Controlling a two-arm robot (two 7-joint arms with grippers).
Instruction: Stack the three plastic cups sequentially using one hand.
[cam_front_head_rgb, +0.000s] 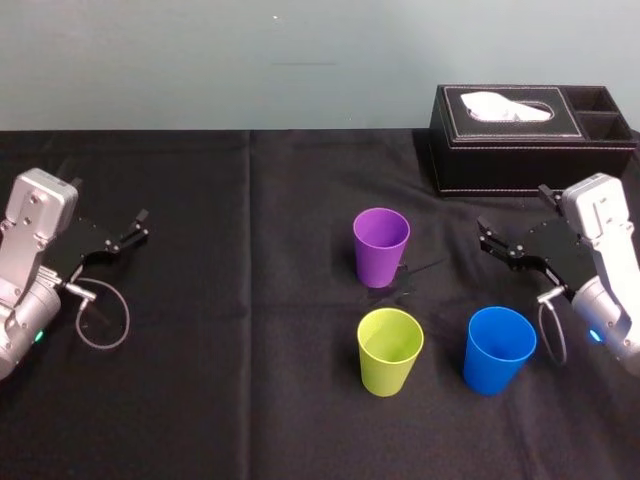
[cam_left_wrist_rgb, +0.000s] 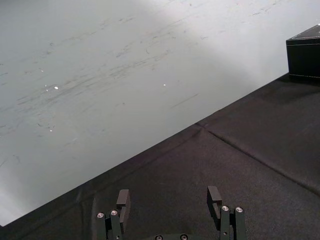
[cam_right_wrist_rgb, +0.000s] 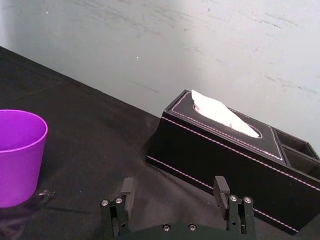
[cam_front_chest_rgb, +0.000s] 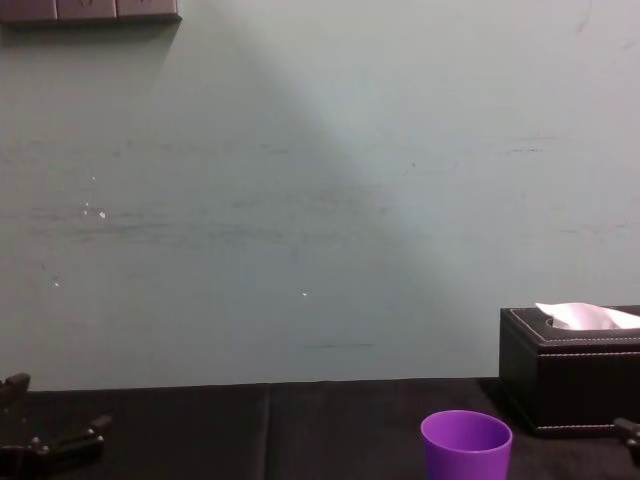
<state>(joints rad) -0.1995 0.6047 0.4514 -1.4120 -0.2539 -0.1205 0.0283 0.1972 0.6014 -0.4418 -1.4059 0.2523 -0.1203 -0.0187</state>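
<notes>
Black cloth covers your table (cam_front_head_rgb: 200, 400) from edge to edge, with a pale wall behind it. At the far right corner stands a black leather tissue box (cam_front_head_rgb: 530, 140) with white stitching, a white tissue (cam_front_head_rgb: 505, 106) poking out of its slot.

Your two silver arms rest low at the table's sides. The three plastic cups stand upright, mouths up, right of the table's middle, none touching another. The purple cup (cam_front_head_rgb: 381, 246) is the farthest from you. The yellow-green cup (cam_front_head_rgb: 390, 350) sits nearer you, almost straight in front of the purple one. The bright blue cup (cam_front_head_rgb: 499, 349) stands to the right of the yellow-green one, level with it and close under your right wrist.

Your right gripper (cam_front_head_rgb: 490, 240) hovers over the cloth between the tissue box and the blue cup, pointing forward and inward toward the box's left end; its thin fingers (cam_right_wrist_rgb: 220, 186) are spread wide and grip nothing. Your left gripper (cam_front_head_rgb: 135, 228) is parked well away at the left side, jaws likewise parted and empty.
</notes>
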